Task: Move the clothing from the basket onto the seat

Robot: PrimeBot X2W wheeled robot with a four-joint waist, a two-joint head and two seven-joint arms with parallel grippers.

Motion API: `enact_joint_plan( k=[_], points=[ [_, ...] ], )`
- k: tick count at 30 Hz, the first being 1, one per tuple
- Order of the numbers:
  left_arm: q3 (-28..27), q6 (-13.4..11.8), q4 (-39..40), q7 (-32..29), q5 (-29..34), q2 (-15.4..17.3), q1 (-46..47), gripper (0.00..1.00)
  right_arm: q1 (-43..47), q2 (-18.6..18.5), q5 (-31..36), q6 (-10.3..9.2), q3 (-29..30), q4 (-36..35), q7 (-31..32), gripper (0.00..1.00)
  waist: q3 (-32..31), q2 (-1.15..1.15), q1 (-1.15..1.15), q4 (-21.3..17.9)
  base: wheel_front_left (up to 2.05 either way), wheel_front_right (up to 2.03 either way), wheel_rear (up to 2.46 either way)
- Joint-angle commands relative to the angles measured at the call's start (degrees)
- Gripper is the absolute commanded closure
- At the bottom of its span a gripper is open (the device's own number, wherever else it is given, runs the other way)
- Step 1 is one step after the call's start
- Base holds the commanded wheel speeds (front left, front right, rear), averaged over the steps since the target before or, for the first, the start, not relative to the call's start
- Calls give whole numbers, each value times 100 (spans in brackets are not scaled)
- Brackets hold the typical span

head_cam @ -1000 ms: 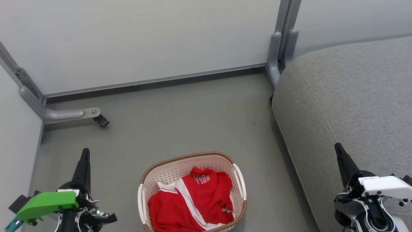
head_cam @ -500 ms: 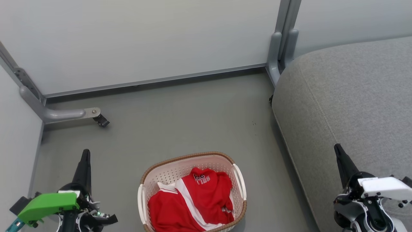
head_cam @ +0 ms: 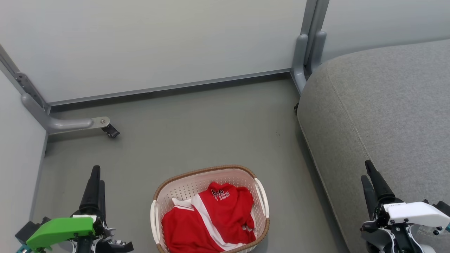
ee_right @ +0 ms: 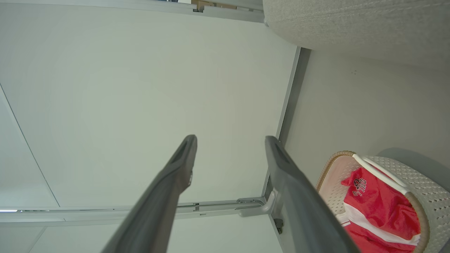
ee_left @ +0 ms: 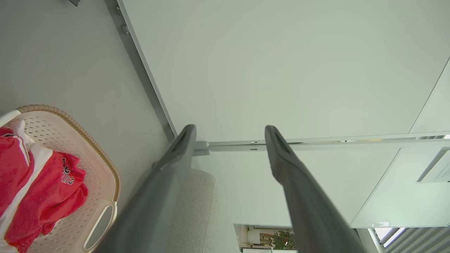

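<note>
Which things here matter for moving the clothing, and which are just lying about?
For the job: red clothing; basket holding it; grey seat.
Just around: partition panels; metal foot; its caster; floor.

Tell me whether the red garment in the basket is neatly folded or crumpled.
Crumpled. The clothing lies bunched in uneven folds inside the basket, with its white stripe running at a slant and one edge heaped against the right wall.

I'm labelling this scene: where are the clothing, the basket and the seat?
clothing [head_cam: 232, 214], head view, red fabric right of the white stripe.
basket [head_cam: 190, 188], head view, perforated inner wall at its far side.
seat [head_cam: 386, 105], head view, top of the grey cushion.
</note>
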State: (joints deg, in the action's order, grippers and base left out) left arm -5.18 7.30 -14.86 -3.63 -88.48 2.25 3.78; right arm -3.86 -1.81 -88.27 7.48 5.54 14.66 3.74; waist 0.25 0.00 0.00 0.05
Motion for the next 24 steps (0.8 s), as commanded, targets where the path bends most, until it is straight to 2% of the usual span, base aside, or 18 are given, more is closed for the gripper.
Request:
enact_joint_plan(
  k=[1, 9, 24],
  points=[
    [29, 4, 151, 67, 199, 29, 120, 0, -28, -47, 209, 1, -23, -166, -74, 0, 4, 0, 0, 0, 0, 0, 0],
    [118, -25, 316, 269, 944, 35, 172, 0, 3, -56, 1041, 1, -109, -368, -276, 0, 19, 0, 0, 5, 0, 0, 0],
    [520, -220, 554, 609, 2718, 44, 224, 0, 62, -70, 2584, 1, -284, -662, -616, 0, 28, 0, 0, 25, 0, 0, 0]
  ],
)
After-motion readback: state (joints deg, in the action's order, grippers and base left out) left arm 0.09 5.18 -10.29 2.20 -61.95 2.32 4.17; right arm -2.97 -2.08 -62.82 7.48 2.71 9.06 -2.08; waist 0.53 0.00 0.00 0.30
